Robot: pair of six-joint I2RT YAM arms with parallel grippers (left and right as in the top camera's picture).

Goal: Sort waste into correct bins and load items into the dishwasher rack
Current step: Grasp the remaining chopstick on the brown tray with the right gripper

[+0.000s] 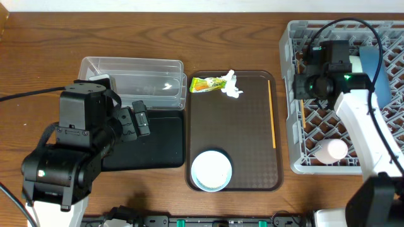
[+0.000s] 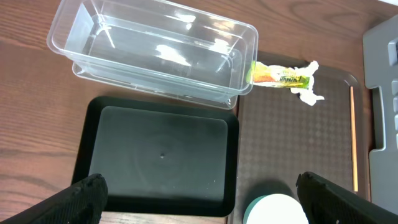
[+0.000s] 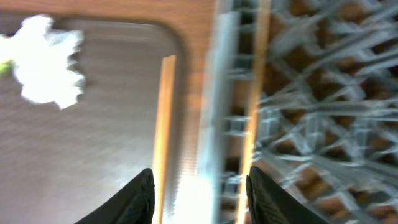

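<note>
The yellow-green snack wrapper and the white tissue lie at the far edge of the brown serving tray. A white bowl sits inside a pale-green bowl at the tray's near edge. One chopstick lies along the tray's right side, and another lies in the grey rack. The rack also holds the pink cup and the blue bowl. My right gripper is open and empty over the rack's left wall. My left gripper is open and empty above the black tray. I cannot make out any rice grains.
The clear tub stands empty behind the black tray, to the left of the serving tray. The right wrist view is blurred. Bare wooden table lies to the far left and along the back.
</note>
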